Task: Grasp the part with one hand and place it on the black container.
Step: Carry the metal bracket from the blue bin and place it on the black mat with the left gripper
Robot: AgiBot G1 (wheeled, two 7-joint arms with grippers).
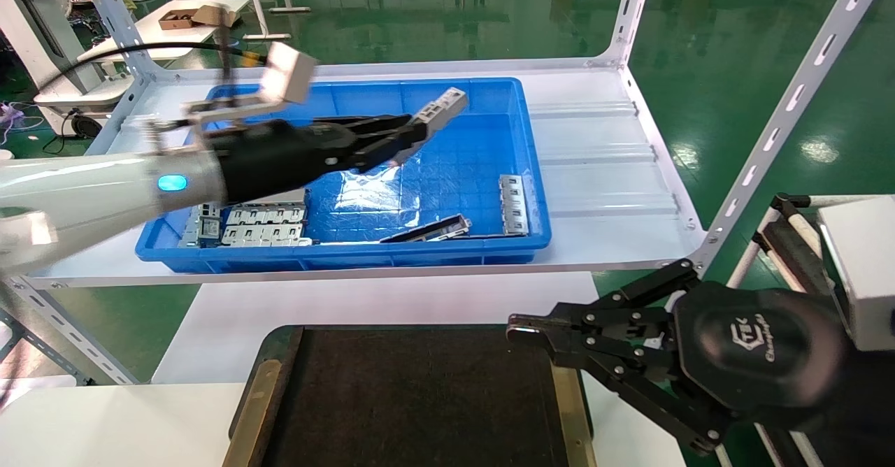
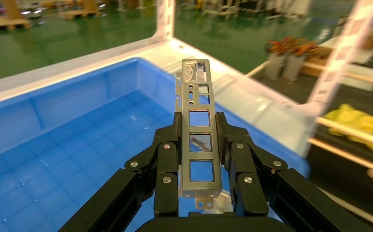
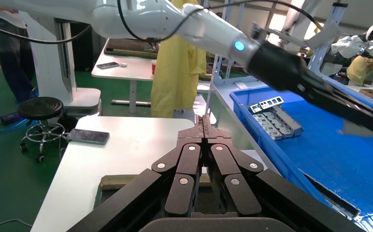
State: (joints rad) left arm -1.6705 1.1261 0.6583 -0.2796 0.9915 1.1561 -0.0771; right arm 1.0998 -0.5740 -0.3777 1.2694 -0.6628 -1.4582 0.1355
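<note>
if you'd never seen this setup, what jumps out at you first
The left pincer hangs above the deep blue plastic bin, clamped on a slim silver-grey metal strip with rectangular cutouts. Nearer, the right pincer sits shut over the corner of the flat matte black tray.

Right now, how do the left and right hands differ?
The left hand is over the blue bin, shut on the part; the right hand is shut on nothing. The left reaches out lower; the right sits higher by the black container edge. Both are black linkage hands.
</note>
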